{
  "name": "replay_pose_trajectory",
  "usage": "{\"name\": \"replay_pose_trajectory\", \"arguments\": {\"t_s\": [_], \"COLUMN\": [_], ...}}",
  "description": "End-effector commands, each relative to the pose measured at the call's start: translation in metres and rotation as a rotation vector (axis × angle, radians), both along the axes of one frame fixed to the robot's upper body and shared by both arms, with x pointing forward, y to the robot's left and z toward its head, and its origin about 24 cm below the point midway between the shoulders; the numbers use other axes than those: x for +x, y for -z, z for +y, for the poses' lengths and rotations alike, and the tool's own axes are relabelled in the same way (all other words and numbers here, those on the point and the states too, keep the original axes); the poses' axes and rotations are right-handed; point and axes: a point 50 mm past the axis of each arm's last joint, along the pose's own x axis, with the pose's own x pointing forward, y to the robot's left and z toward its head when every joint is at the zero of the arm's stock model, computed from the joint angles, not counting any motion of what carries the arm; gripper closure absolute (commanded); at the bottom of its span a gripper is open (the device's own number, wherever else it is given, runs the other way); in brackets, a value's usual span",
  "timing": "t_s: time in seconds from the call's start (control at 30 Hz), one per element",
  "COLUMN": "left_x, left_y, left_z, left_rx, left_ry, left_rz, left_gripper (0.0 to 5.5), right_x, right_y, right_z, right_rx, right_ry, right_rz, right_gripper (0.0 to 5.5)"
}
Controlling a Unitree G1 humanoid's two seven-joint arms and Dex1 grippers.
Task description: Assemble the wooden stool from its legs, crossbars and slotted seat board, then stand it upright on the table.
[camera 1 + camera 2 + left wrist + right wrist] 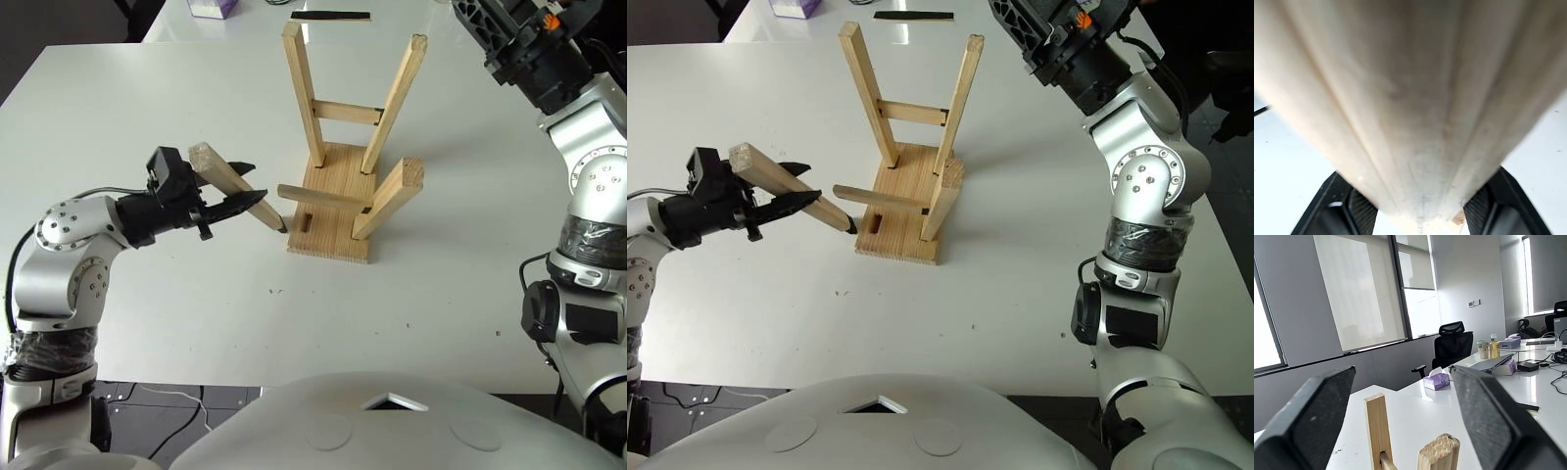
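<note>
Wooden leg (233, 184), held in the left gripper's (245, 203) fingers, tilts beside the seat board (333, 235) on the surface (441, 294); next its tip likely needs the empty slot (306, 223). Right gripper's (1403, 382) fingers spread wide

Left arm (73, 259): rounded silver joint housings ringed with small dark screws; a thin black cable (95, 193) runs behind the all-black left pincer (257, 182). Right arm (1146, 176): matching silver housings, a glossy black wrapped band (1136, 240), and an orange mark (1080, 18) just behind the right pincer (1400, 372), whose pads (1484, 416) are black and finely textured.
</note>
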Motion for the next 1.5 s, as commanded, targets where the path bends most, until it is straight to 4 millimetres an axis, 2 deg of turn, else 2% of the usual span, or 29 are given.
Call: {"name": "replay_pose_trajectory", "arguments": {"t_s": [0.03, 0.13, 0.2, 0.47, 0.63, 1.03, 1.37, 1.5], "left_x": [-0.005, -0.011, -0.012, 0.001, 0.006, 0.010, -0.001, -0.008], "left_y": [-0.005, -0.013, -0.017, -0.029, -0.016, -0.008, 0.019, 0.025], "left_z": [-0.025, -0.041, -0.045, -0.034, -0.039, -0.055, -0.066, -0.062], "left_rx": [-0.116, -0.188, -0.195, -0.121, -0.127, -0.208, -0.222, -0.173], "left_ry": [0.072, 0.131, 0.142, 0.112, 0.105, 0.088, 0.112, 0.127], "left_rz": [0.028, 0.032, 0.022, -0.052, -0.024, -0.058, 0.040, 0.066], "left_gripper": [3.45, 3.45, 3.45, 3.45, 3.45, 3.45, 3.45, 3.45], "right_x": [0.001, 0.001, 0.002, 0.005, 0.010, 0.019, 0.024, 0.023], "right_y": [-0.002, 0.001, 0.004, 0.011, 0.016, 0.020, 0.023, 0.025], "right_z": [0.005, 0.007, 0.008, 0.004, 0.004, 0.008, 0.009, 0.009], "right_rx": [0.000, 0.001, -0.001, -0.013, -0.024, -0.038, -0.044, -0.044], "right_ry": [-0.013, -0.013, -0.009, 0.016, 0.015, -0.006, -0.008, 0.004], "right_rz": [-0.017, -0.008, -0.001, 0.016, 0.028, 0.047, 0.054, 0.055], "right_gripper": [1.91, 1.91, 1.91, 1.91, 1.91, 1.91, 1.91, 1.91]}}
